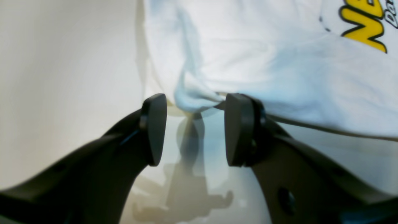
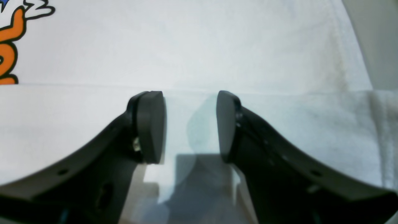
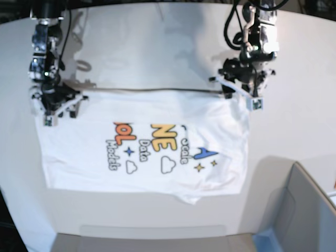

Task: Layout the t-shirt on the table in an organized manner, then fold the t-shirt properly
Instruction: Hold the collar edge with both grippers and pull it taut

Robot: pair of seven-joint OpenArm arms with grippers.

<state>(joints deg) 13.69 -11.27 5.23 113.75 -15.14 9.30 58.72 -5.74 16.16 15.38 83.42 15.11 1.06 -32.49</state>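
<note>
The t-shirt (image 3: 142,147) lies spread on the table (image 3: 157,42), print side up, roughly rectangular, with the far edge pulled into a fairly straight line between the two arms; the near edge has a small bump of cloth sticking out toward the camera in the base view. Print in the middle of the shirt: orange and yellow letters, black text, white clouds, small stars. The left gripper (image 1: 191,130) is at the shirt's far corner on the right side of the base view (image 3: 242,84); in the left wrist view its pads (image 1: 155,129) are spread apart with a clear gap, and a bunched corner of white cloth sits just at the tips, touching or nearly touching the one pad, not clamped between them. Yellow lettering shows at the top right of that view. The right gripper (image 2: 189,126) is at the other far corner on the left side of the base view (image 3: 52,102); its pads (image 2: 150,126) are also parted, hovering over flat white cloth (image 2: 199,46), nothing pinched between them; cannot tell if the tips touch the fabric. Orange print shows at the left edge of the right wrist view. A grey bin (image 3: 307,210) with a blue corner sits at the near right of the base view, apart from the shirt.
</note>
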